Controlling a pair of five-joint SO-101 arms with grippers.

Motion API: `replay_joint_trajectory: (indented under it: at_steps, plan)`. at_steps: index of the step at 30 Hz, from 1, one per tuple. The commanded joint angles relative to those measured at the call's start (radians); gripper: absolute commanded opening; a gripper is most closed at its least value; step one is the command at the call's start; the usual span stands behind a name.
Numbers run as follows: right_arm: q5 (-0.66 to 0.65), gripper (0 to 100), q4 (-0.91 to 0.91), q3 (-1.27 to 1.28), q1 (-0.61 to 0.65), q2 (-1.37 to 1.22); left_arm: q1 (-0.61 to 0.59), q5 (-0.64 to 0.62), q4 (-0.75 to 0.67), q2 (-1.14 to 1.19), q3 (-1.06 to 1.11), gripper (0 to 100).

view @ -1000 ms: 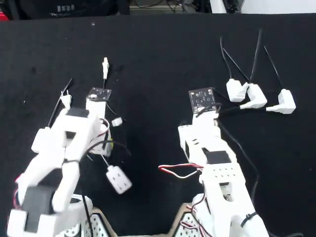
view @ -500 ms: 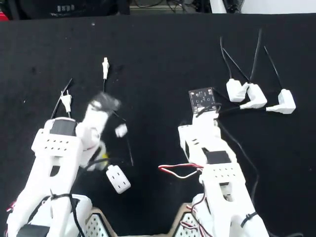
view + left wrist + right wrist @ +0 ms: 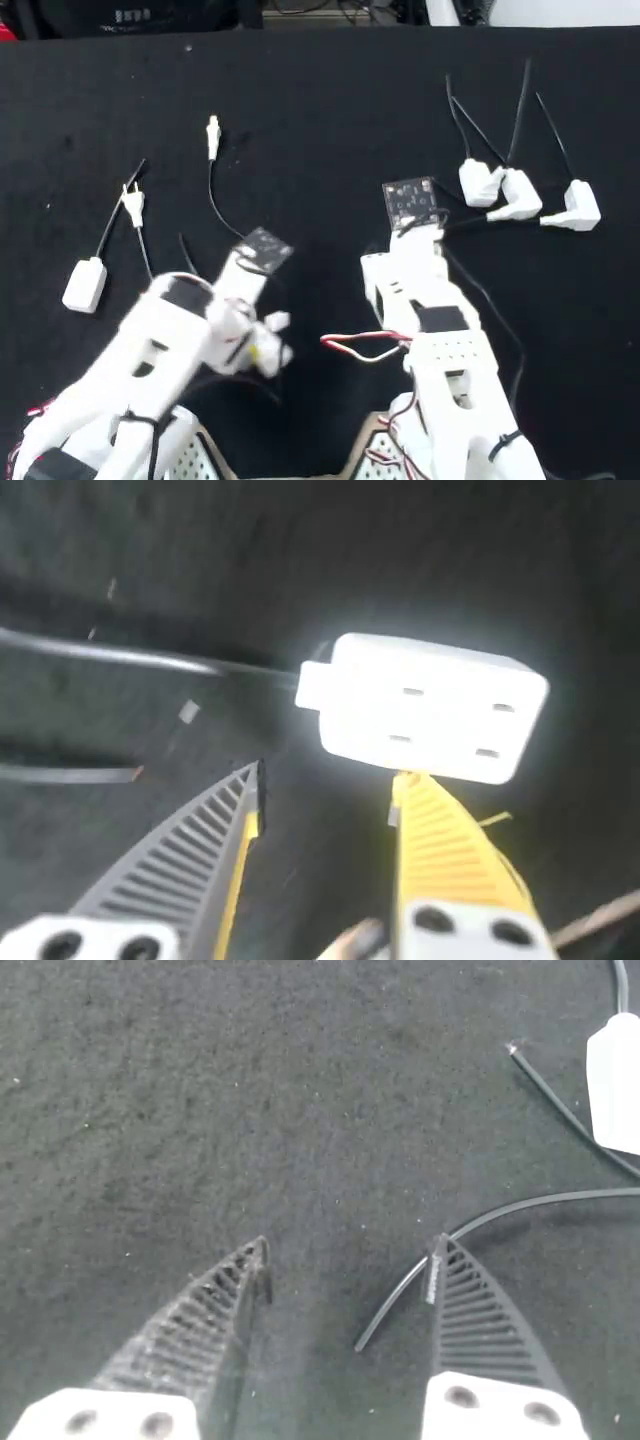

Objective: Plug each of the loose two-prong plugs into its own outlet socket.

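- We are looking at a table (image 3: 330, 90) covered in black cloth, with both arms at its near edge.
- Toward the far right we see three white pieces (image 3: 518, 193) with cords, close together. To us they look like plugs already seated in sockets, though the join is too small to be sure.
- Two plugs lie loose on the left half: the upper plug (image 3: 212, 135) farther back and the lower plug (image 3: 132, 203) nearer the left edge, well apart and each trailing a thin black cord.
- We judge the task partly done, with these two plugs left to seat.
- There are no bins or trays here (the sockets are the nearest thing to containers).
- One outlet block (image 3: 84, 284) sits just below the lower plug, with nothing in it that we can make out.
- A second outlet block (image 3: 425, 705) lies slots up in the left wrist view, and all of its slots are empty.
- The left gripper (image 3: 328, 775) is spread wide and empty, with one fingertip at the edge of the second outlet block.
- The right gripper (image 3: 350, 1250) is likewise spread and holds nothing. It hangs over bare cloth, and a loose cord (image 3: 400, 1290) ends beside one of its fingers.
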State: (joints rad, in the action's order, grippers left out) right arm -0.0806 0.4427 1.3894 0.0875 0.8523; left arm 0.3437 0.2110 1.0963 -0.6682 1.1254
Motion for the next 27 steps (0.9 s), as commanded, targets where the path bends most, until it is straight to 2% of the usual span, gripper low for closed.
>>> replay_joint_trajectory:
  at_steps: [1, 6, 10, 18, 23, 27]
  plan:
    - [0.005, 24.0, -0.017, -0.054, -0.020, 0.025, 0.090, -0.279, -0.198, -0.015, 0.028, 22]
    - [0.003, 24.0, -0.017, -0.054, -0.020, 0.025, 0.044, -0.296, -0.414, -0.015, 0.110, 22]
    - [0.003, 24.0, -0.018, -0.054, -0.020, 0.025, 0.045, -0.296, -0.502, -0.014, 0.116, 22]
    - [0.006, 24.0, -0.017, -0.056, -0.055, 0.025, 0.022, -0.422, -0.517, -0.017, 0.027, 22]
    - [0.008, 24.0, -0.018, -0.059, -0.078, 0.025, -0.143, -0.531, -0.542, 0.028, -0.094, 22]
    - [0.008, 24.0, -0.021, -0.059, -0.077, 0.025, -0.246, -0.537, -0.546, 0.216, -0.191, 22]
